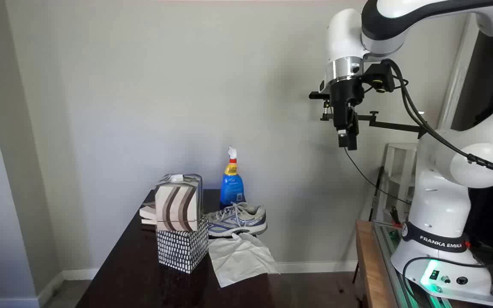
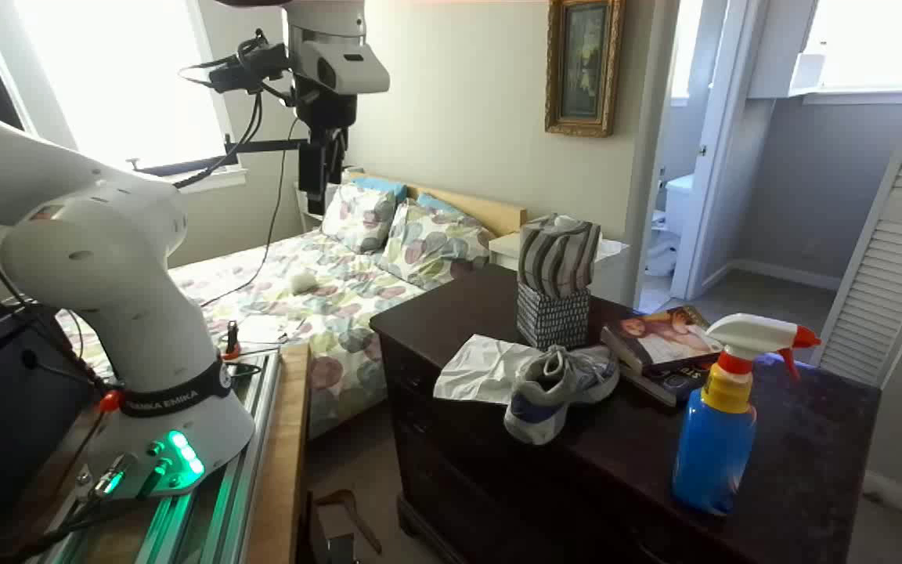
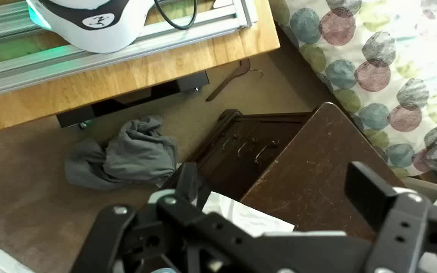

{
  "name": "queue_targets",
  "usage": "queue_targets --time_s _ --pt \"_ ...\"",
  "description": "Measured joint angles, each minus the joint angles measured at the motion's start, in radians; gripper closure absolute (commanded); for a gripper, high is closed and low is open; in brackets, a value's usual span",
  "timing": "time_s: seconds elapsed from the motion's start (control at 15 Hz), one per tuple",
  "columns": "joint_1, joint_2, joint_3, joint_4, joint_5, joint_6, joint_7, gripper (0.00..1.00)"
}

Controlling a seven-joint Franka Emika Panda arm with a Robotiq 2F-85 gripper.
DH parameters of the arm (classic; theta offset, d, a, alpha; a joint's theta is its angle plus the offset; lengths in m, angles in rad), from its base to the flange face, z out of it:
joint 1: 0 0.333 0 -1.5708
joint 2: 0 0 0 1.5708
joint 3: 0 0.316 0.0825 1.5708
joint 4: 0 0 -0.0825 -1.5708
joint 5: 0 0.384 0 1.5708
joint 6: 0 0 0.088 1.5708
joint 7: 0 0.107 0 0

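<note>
A black claw (image 3: 273,172) hangs high over a bedroom scene, pointing down from a white robot arm (image 1: 345,36), its two fingers (image 3: 368,191) spread wide apart. Nearest to it among the things on a dark wooden dresser (image 3: 317,170) is a creased white sheet (image 1: 242,261), lying well below the claw and well apart from it, a little over the dresser's edge; in the wrist view the sheet shows between the fingers, partly hidden behind the claw's links. Just beside the sheet rests a grey-and-blue sneaker (image 1: 236,222), near a striped tissue box (image 1: 177,205) stacked on a patterned box (image 1: 182,250). Farther out, in an exterior view, are books (image 2: 666,345) lying in a pile and an upright blue spray bottle (image 2: 713,454). A bed (image 2: 345,313) with a dotted cover stands near the dresser, while a wooden hanger (image 3: 224,83) and bunched grey cloth (image 3: 139,155) lie on the floor (image 3: 264,93) near a wooden table (image 3: 146,74).
</note>
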Motion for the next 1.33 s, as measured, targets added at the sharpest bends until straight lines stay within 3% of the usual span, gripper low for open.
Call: queue_targets --time_s 0.67,1.0,1.33 --pt "-0.02 0.001 0.014 0.0 -0.006 0.017 -0.001 0.0" --pt "-0.129 0.037 0.017 -0.011 -0.102 0.216 -0.003 0.0" --pt "-0.205 0.153 -0.015 -0.013 -0.188 0.481 -0.015 0.0"
